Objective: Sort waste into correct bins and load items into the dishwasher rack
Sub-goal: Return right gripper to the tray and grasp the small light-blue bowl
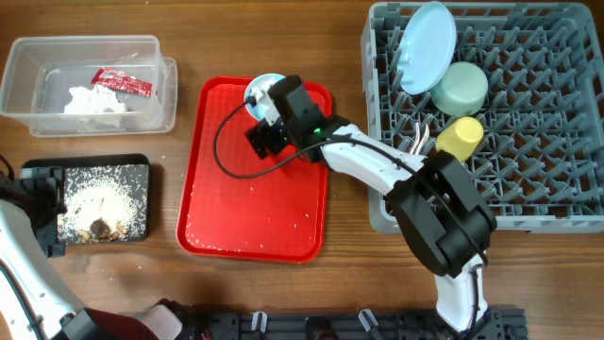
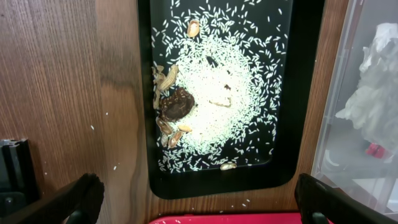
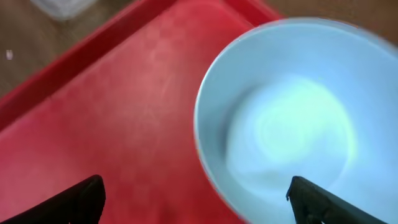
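On the large red rectangular plastic tray, close to its far rim and mid-width: the small light blue round bowl, upright. Smooth, glossy, pale inside, nothing visible in it; blurred in the right wrist view. Right gripper spread wide just above it, one finger over bare red tray, the other over the bowl's inside, the rim between them; gripping nothing. Left gripper wide open, holding nothing, above the shallow black rectangular tray of brown food scraps and white rice-like crumbs.

Raised tray rim behind the bowl; toward the near edge, red surface with only a few white specks. Just beside the tray's right edge, the large square grey plastic dishwasher rack, with pale blue round plate, mint green bowl and yellow cup crowded in its far-left part, bare pegs across the rest. Off the tray's far-left corner, the clear rectangular plastic tub holding crumpled white tissue and small red sachet.
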You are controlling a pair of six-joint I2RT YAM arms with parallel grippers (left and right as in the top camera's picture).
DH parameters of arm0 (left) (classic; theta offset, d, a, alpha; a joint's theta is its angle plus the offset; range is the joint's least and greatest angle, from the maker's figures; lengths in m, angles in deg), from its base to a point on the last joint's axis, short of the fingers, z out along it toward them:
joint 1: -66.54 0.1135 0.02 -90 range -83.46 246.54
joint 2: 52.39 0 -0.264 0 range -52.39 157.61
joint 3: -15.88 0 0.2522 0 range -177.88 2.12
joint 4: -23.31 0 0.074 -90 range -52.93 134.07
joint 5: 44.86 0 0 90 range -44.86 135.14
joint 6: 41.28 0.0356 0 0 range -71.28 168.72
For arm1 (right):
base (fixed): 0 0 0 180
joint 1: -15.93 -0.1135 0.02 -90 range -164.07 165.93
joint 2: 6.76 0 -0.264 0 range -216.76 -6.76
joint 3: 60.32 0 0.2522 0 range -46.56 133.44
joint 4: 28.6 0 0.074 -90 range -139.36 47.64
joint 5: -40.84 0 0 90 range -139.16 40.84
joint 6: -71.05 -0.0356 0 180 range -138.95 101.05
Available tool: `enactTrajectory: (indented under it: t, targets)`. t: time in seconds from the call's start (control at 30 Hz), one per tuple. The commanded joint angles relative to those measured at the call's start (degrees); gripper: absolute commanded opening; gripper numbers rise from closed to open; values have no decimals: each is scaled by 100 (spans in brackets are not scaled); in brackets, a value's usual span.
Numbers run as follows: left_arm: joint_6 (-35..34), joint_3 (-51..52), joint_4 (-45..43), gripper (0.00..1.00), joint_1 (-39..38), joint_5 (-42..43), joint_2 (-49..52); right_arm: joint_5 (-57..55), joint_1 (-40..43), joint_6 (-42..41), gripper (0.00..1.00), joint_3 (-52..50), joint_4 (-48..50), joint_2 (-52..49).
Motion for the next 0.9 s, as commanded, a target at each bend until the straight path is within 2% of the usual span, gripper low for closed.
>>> enactTrajectory:
  t: [0.0,0.13,0.33,0.43,0.47,0.53,0.7,0.87]
  targets:
    - [-11,-59,2,100,31,-17,-4,-234,-227,391,93,70,-413,-42]
    - [-11,-59,2,100,31,-17,-4,-461,-415,361,87,81,-992,-17]
    - [-11,-59,2,100,31,-17,-4,-675,-522,354,87,525,-1954,256]
    - [-11,-59,2,100,31,-17,-4,-675,-522,341,80,638,-2262,299]
    - [-11,-59,2,100,31,-17,-4,-732,-522,229,77,643,-2323,304]
    - [-13,-59,2,100,31,-17,-4,-756,-522,66,64,645,-2448,341]
    - [-11,-59,2,100,31,-17,-4,-752,-522,13,42,645,-2616,494]
    - [-11,-59,2,100,31,-17,-4,-713,-522,-92,24,640,-2782,501]
